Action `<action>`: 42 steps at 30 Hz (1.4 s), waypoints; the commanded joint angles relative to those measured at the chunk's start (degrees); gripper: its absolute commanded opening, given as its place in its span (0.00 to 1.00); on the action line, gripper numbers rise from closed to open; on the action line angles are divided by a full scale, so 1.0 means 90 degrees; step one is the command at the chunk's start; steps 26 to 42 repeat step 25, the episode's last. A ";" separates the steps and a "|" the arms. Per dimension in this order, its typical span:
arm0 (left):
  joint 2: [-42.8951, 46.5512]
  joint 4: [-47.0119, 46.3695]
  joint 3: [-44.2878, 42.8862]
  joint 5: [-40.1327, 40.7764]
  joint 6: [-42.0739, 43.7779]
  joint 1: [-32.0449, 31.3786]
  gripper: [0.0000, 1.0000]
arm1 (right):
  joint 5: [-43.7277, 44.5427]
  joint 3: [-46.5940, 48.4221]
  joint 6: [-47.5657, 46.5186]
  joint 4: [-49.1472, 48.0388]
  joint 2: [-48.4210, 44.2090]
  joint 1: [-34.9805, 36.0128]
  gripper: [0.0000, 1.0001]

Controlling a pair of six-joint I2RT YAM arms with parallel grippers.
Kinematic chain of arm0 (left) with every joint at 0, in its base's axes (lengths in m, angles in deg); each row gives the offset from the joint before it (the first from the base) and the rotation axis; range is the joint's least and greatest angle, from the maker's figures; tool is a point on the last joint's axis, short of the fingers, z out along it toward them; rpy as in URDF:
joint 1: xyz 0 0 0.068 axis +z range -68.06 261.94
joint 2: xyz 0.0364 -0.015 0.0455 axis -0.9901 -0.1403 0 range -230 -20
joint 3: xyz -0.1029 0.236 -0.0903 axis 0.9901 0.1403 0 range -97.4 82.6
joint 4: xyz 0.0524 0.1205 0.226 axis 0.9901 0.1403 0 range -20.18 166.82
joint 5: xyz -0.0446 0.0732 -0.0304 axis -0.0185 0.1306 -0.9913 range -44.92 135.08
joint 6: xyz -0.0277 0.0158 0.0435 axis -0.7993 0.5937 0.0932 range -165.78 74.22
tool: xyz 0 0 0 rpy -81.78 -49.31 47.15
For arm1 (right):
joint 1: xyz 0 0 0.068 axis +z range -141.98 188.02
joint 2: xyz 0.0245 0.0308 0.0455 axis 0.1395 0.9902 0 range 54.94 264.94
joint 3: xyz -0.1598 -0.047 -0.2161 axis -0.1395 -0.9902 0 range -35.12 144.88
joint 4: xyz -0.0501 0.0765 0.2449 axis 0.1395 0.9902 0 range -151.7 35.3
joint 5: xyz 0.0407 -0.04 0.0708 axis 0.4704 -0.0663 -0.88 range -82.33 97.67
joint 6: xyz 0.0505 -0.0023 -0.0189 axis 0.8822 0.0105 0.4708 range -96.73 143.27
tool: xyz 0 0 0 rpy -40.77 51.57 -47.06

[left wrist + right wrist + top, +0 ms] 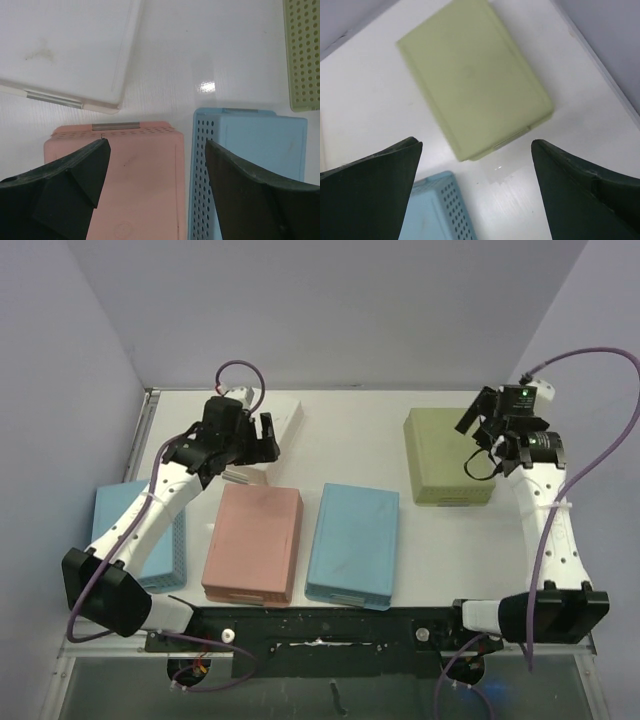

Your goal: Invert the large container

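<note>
At the back right of the desk (350, 440) in the top view sits the green container (445, 455). It looks the bulkiest, though the boxes are close in size and I cannot tell for sure. Your right claw (480, 435) hangs over its right edge, your left claw (255, 443) covers part of the white container (285, 420) at upper left, and neither opening reads clearly from here. The pink container (252, 540) and blue container (352, 540) lie side by side at centre. The left arm crosses and partly hides the pale blue container (120, 510) at the left.

In the left wrist view, your left claw (156, 145) is spread wide and holds nothing. Below it you see the pink container (145, 190) and blue container (250, 145), apart by a narrow gap. The white container (65, 45) is cut off at upper left. Only a perforated strip of the green container (302, 55) shows at the right edge.

In the right wrist view, your right claw (476, 145) is also wide and empty. The green container (475, 85) lies whole in the upper middle, smooth flat face up. Only a blue container (437, 210) corner shows at the bottom.
</note>
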 commanded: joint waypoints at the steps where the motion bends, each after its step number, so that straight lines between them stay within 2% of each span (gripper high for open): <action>1: 0.0316 -0.0089 -0.0200 -0.0091 0.0230 -0.0201 0.77 | 0.0639 -0.0060 -0.0683 -0.0576 -0.0976 0.1115 0.98; 4: 0.0541 -0.0160 -0.0017 -0.0097 0.0241 -0.0283 0.77 | 0.0617 -0.0651 -0.1093 -0.1116 -0.1515 0.1905 0.97; 7: 0.0813 -0.0293 0.0251 -0.0025 0.0171 -0.0318 0.77 | 0.0889 -0.1183 -0.1056 -0.1187 -0.1958 0.2205 0.98; 12: 0.1247 -0.0484 0.0690 0.0220 0.0114 -0.0320 0.77 | 0.1353 -0.1783 -0.0992 -0.0883 -0.2561 0.2236 0.98; 19: 0.1432 -0.0643 0.0823 0.0561 0.0117 -0.0320 0.77 | 0.1829 -0.2025 -0.0978 -0.0516 -0.2967 0.2238 0.97; 42: 0.1595 -0.0851 0.0944 0.0511 0.0238 -0.0320 0.77 | 0.1973 -0.2271 -0.0723 -0.0296 -0.3070 0.2233 0.97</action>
